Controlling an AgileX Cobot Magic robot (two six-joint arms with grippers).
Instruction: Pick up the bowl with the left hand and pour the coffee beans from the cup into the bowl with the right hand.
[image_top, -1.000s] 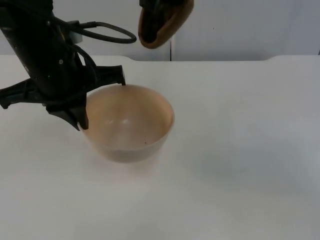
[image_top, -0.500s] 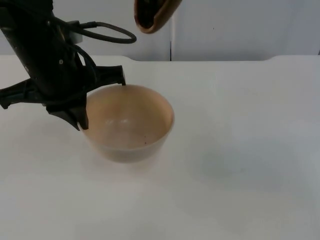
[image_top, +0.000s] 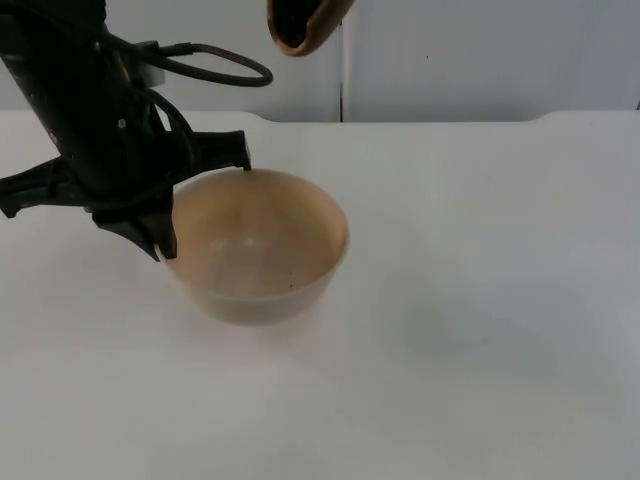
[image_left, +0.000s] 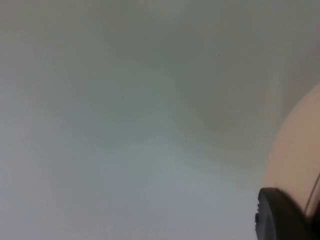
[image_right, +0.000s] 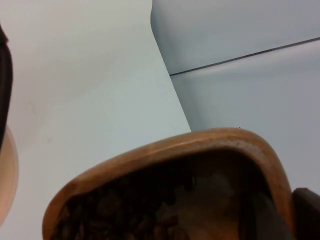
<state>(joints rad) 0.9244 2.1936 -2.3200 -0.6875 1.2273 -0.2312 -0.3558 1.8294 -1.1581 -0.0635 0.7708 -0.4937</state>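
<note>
L tool (image_top: 200, 195) grips bowl (image_top: 255, 245) rim; cup (image_right: 170, 190) w/ beans tilted.

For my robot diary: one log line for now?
left claw: on bowl rim | cup: raised, tilted, beans inside | bowl: almost empty

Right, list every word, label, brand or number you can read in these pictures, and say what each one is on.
None: no text can be read anywhere.
bowl: plain, with no print, held at its rim by the left hand.
cup: plain brown wood with coffee beans inside, and no label.
table: bare white, with no markings.
partition wall: plain grey, with no sign.
</note>
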